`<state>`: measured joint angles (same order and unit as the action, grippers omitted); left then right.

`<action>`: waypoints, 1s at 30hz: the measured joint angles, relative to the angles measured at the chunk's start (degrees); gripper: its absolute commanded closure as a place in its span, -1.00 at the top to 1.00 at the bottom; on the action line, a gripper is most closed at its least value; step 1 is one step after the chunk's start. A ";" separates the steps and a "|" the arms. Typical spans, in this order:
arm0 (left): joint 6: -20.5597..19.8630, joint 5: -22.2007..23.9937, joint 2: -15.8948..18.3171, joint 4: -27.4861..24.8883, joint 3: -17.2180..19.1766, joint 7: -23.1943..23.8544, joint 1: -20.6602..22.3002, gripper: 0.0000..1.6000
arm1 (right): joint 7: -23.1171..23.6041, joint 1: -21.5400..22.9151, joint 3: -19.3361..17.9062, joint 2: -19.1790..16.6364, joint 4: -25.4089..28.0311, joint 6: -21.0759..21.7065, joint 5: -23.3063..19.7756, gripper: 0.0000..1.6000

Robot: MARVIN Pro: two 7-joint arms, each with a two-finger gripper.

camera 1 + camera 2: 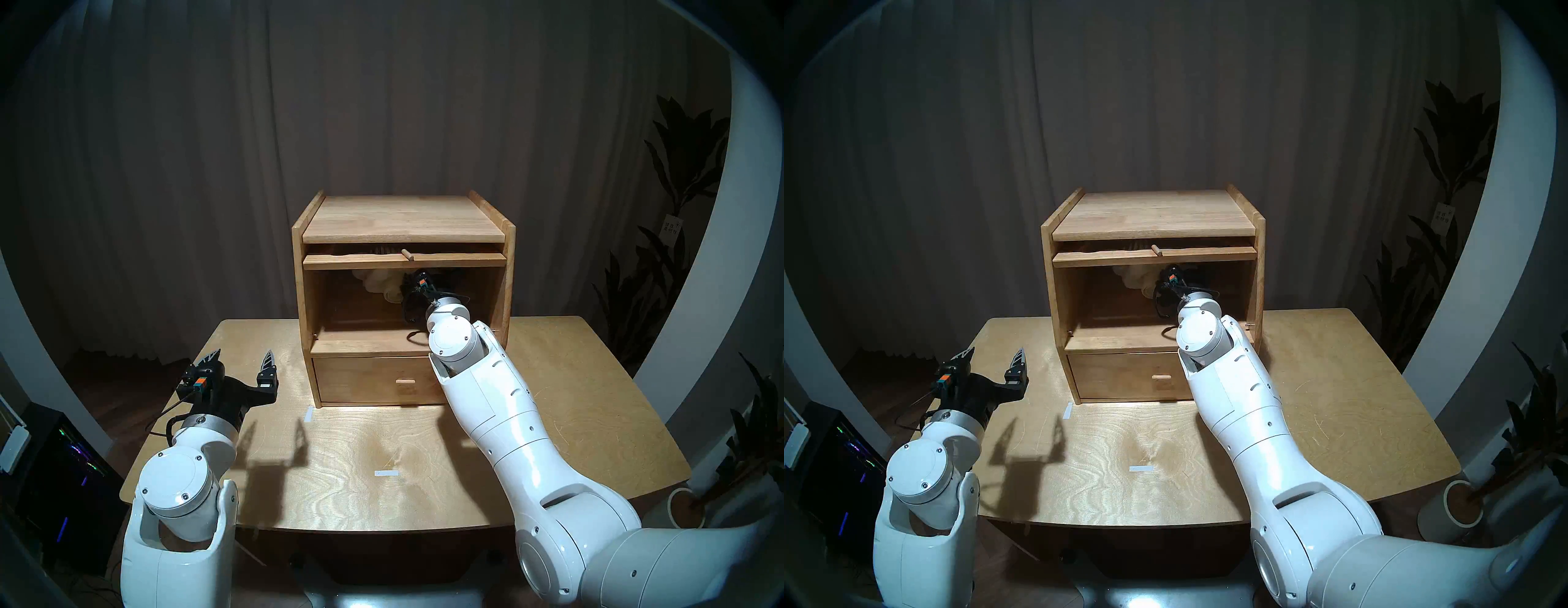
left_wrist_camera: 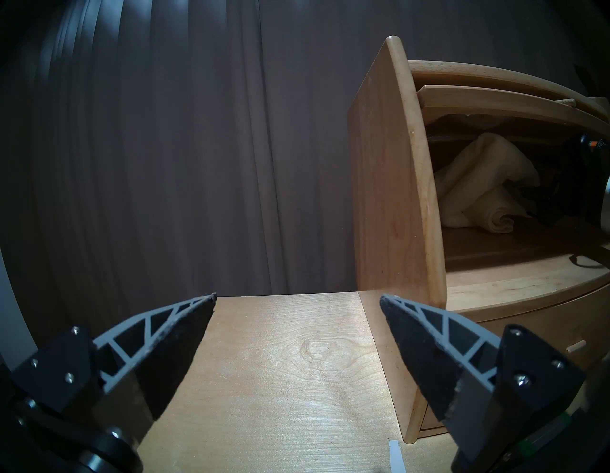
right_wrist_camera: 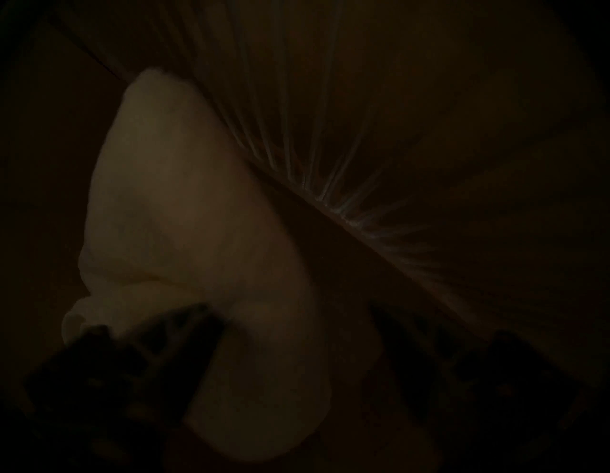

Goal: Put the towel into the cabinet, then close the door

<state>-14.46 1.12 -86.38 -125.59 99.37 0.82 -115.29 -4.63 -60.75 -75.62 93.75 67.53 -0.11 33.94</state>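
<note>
Towel (image 2: 478,185) parked inside the cabinet (image 1: 507,271), door (image 1: 403,260) slid up under the top.
Right end effector (image 3: 297,333) is seen spread apart with the towel bunched between and ahead of its fingers, no clamping visible. Left end effector (image 1: 242,363) is held wide apart over the desk (image 1: 572,382), cabinet off to its right.

Two glossy white robot arms, built of rounded segments with disc-shaped joint caps dotted with small silver screws. Each ends in a silver wrist ring and a black gripper body carrying a small orange-and-teal connector and thin black cables. The left gripper (image 1: 242,361) has pale grey, truss-patterned triangular fingers (image 2: 171,330) faced with black pads.
</note>
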 measured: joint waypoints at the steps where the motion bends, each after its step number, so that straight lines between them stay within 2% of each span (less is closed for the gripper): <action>1: 0.00 0.00 0.00 0.00 0.00 0.00 0.00 1.00 | -0.02 -0.51 0.17 -0.22 0.59 -0.03 0.19 1.00; 19: 0.00 -0.01 0.00 0.04 0.00 0.01 0.02 1.00 | 0.13 -11.00 2.25 -7.25 12.75 -3.51 3.34 1.00; 26: 0.00 -0.01 0.00 0.05 0.00 0.02 0.02 1.00 | 2.68 -13.84 1.59 -9.10 17.44 -3.42 2.81 1.00; 27: 0.00 -0.01 0.00 0.05 0.00 0.02 0.02 1.00 | 3.12 -14.00 1.41 -9.17 17.79 -3.18 2.54 0.19; 28: 0.00 -0.01 0.00 0.05 0.00 0.02 0.01 1.00 | 4.77 -14.37 0.66 -9.19 18.83 -1.72 1.41 -1.00; 30: 0.00 -0.01 0.00 0.05 0.00 0.02 0.01 1.00 | 7.34 -14.56 -0.60 -8.85 19.61 0.81 -0.25 -1.00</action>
<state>-14.46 1.12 -86.38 -125.54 99.37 0.84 -115.28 2.71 -75.31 -76.22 84.91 87.14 0.70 33.69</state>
